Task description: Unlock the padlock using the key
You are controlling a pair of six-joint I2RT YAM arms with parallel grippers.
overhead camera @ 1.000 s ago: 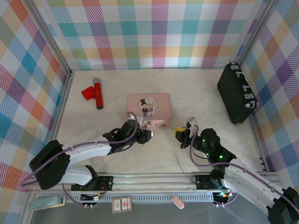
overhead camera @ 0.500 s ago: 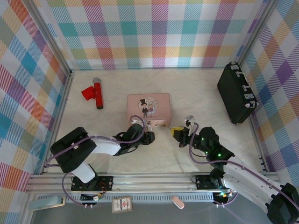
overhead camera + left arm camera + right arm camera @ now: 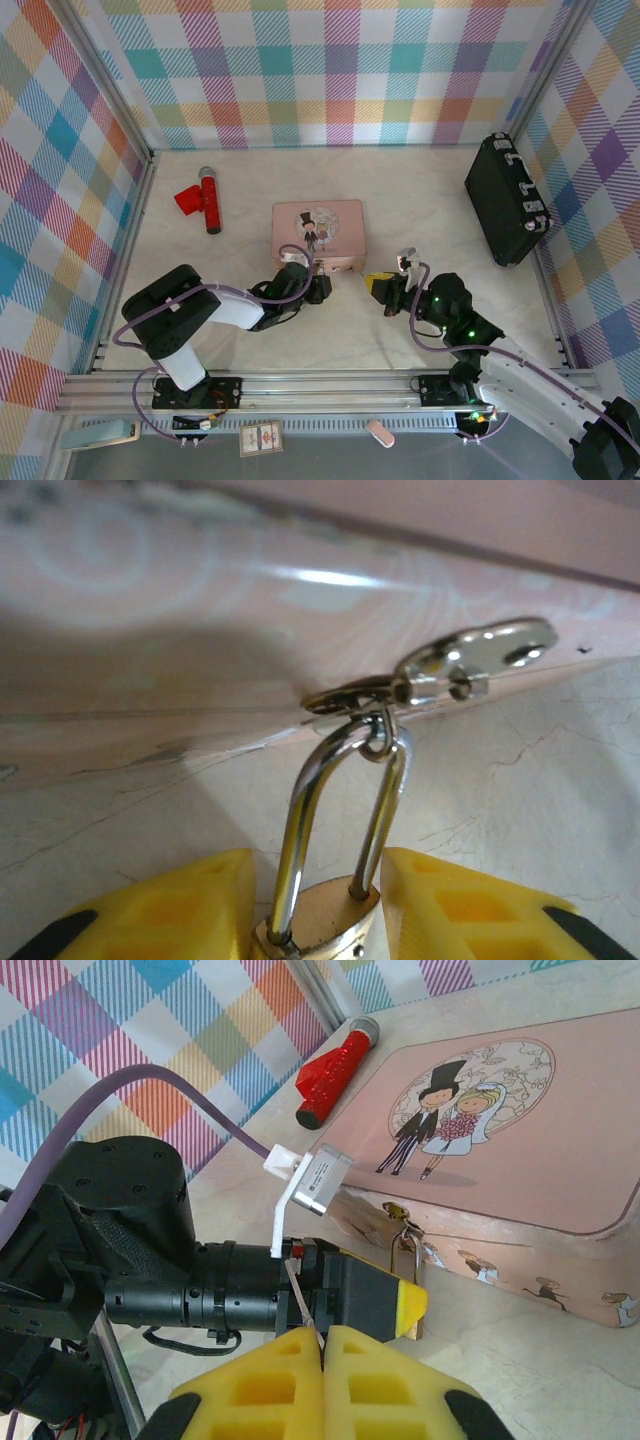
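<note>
A small brass padlock (image 3: pixel 320 920) hangs by its silvery shackle (image 3: pixel 300 800) from the hasp on the front of the pink tin box (image 3: pixel 318 232). In the left wrist view my left gripper (image 3: pixel 318 865) has a yellow finger at each side of the brass body, not yet shut on it. Seen from the right wrist, the shackle (image 3: pixel 405 1250) stands beside the left gripper's yellow tip (image 3: pixel 405 1305). My right gripper (image 3: pixel 322 1332) is shut on the key (image 3: pixel 298 1290), a thin grey sliver pointing up and left. It hovers just right of the lock (image 3: pixel 378 284).
A red microphone-shaped object (image 3: pixel 205 198) lies at the back left and a black case (image 3: pixel 505 200) leans against the right wall. Checked walls close in three sides. Bare table (image 3: pixel 400 200) lies behind the box and to its right.
My left gripper's jaws have closed in on the padlock body, and the left arm's elbow has swung inward. The right gripper with the key has hardly moved.
</note>
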